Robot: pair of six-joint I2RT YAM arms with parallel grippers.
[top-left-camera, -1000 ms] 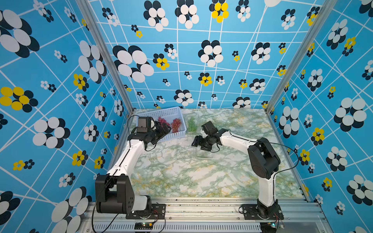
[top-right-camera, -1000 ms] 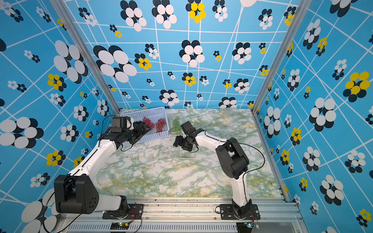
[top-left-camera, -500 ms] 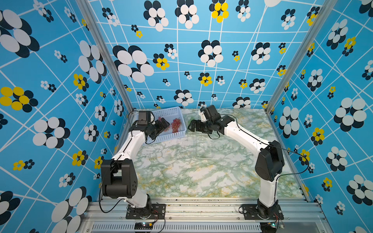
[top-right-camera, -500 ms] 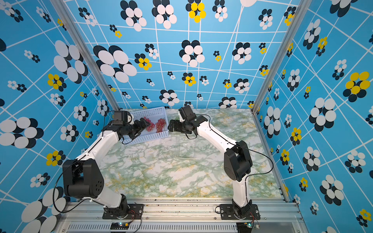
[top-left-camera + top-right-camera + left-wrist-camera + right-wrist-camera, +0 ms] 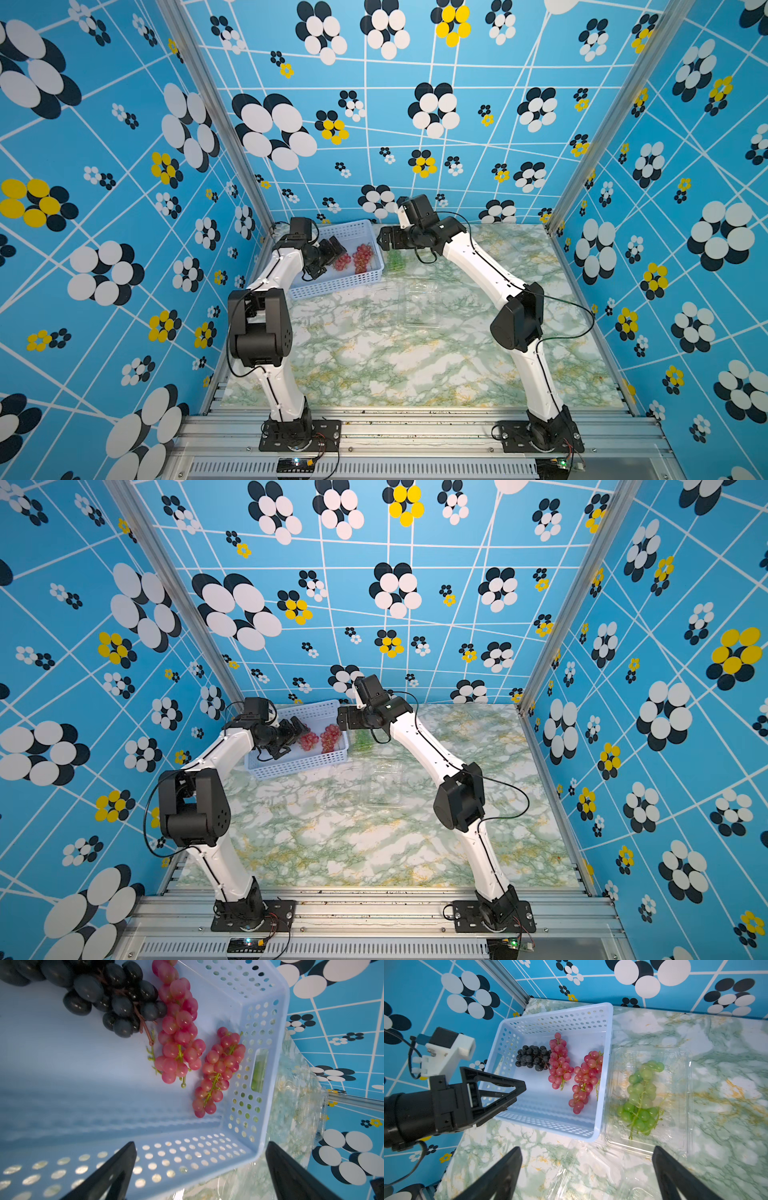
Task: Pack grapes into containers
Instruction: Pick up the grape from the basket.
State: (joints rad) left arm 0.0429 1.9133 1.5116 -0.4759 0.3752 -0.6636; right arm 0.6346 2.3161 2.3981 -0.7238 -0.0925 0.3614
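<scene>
Left fingers point(image 5: 116, 1167) apart, red grapes point(image 5: 178, 1028) ahead in basket point(image 5: 239, 991) — right fingers point(image 5: 500, 1172) apart, green grapes point(image 5: 641, 1095) ahead.

Light is bright and even, shadows soft and faint. My left fingers point(image 5: 108, 1176) are dark and blurred at the frame's edge, and the basket point(image 5: 83, 1105) floor just beyond them smears out of focus. Ahead of my right fingers point(image 5: 500, 1176) the clear container point(image 5: 679, 1084) glints, hazing its contents. Lines on the wall point(image 5: 342, 1022) bow near the edges.

Glossy grapes point(image 5: 560, 1059), perforated plastic basket point(image 5: 550, 1020), clear plastic container point(image 5: 679, 1057).
</scene>
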